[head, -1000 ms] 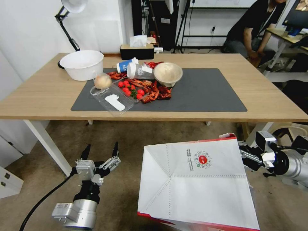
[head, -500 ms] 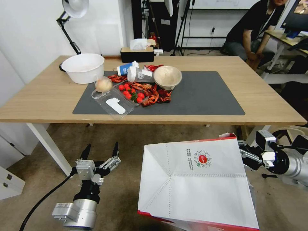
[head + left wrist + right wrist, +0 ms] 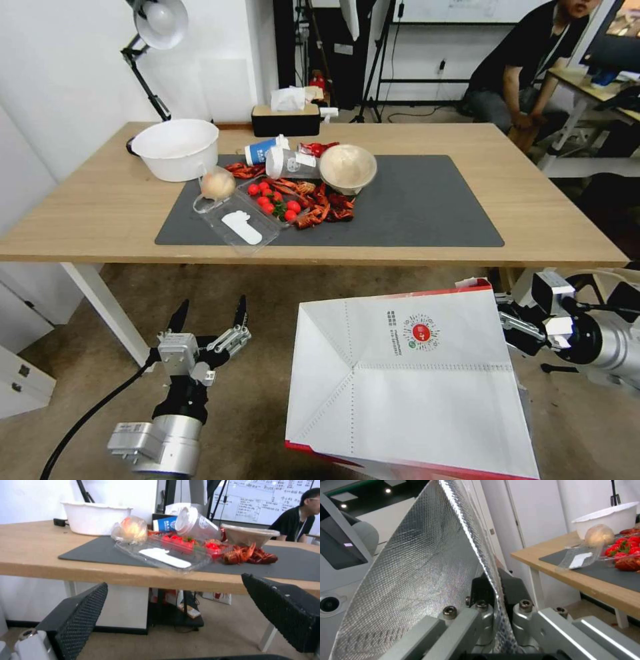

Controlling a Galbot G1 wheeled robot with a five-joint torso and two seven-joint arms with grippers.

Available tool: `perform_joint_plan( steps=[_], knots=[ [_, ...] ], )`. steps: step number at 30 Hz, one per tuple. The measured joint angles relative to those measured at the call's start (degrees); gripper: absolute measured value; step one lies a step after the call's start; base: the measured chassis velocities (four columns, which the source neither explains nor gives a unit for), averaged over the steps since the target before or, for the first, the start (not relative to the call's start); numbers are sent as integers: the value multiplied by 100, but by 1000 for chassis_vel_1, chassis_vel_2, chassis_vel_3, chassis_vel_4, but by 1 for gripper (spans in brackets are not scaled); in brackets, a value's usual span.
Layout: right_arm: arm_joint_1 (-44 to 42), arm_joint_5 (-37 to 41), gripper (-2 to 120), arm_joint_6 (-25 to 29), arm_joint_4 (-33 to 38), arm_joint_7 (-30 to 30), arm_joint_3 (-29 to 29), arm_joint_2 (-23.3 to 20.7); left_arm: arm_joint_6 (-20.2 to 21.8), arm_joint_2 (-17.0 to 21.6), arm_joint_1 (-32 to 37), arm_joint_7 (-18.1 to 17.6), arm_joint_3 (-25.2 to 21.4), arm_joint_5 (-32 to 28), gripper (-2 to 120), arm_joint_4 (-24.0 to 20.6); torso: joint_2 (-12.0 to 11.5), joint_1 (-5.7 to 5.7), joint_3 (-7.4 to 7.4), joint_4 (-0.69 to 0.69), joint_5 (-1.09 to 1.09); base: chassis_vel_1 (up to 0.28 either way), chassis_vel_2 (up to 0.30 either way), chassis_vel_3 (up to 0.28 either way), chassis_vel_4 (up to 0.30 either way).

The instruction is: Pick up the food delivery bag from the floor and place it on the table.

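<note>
Food delivery bag (image 3: 410,380) held off floor (image 3: 267,293), below counter (image 3: 533,213) edge; right gripper (image 3: 493,590) fingers clamp foil-lined rim at bag's right. Left gripper (image 3: 208,320) spread wide, empty, beside bag. Counter lies ahead, higher.

a white wall (image 3: 60,73) is running along the left side of the room, with a white cabinet (image 3: 23,380) standing low against it. a desk lamp (image 3: 157,27) on a black arm is leaning over from the wall side. black tripod stands (image 3: 380,60) are standing at the back by a white wall, and a whiteboard (image 3: 256,500) covered in writing is hanging there. a smaller desk (image 3: 593,83) is sitting at the far right. even indoor light is falling across the room.
</note>
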Motion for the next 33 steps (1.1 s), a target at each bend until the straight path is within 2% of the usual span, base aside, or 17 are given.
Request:
perform_joint_plan(
  steps=[8,19,33],
  knots=[
    [-9,2,0,4,-1,0,4,3,1,11,-7,6,0,0,100,-9,192,80,112,0,0,0,0,0,0],
    [6,2,0,9,-28,3,-2,3,30,31,-43,5,6,-2,100,21,340,141,200,0,0,0,0,0,0],
    [33,2,0,14,-51,10,-33,-20,74,52,-56,11,8,-21,100,19,687,292,396,0,0,0,0,0,0]
  ],
)
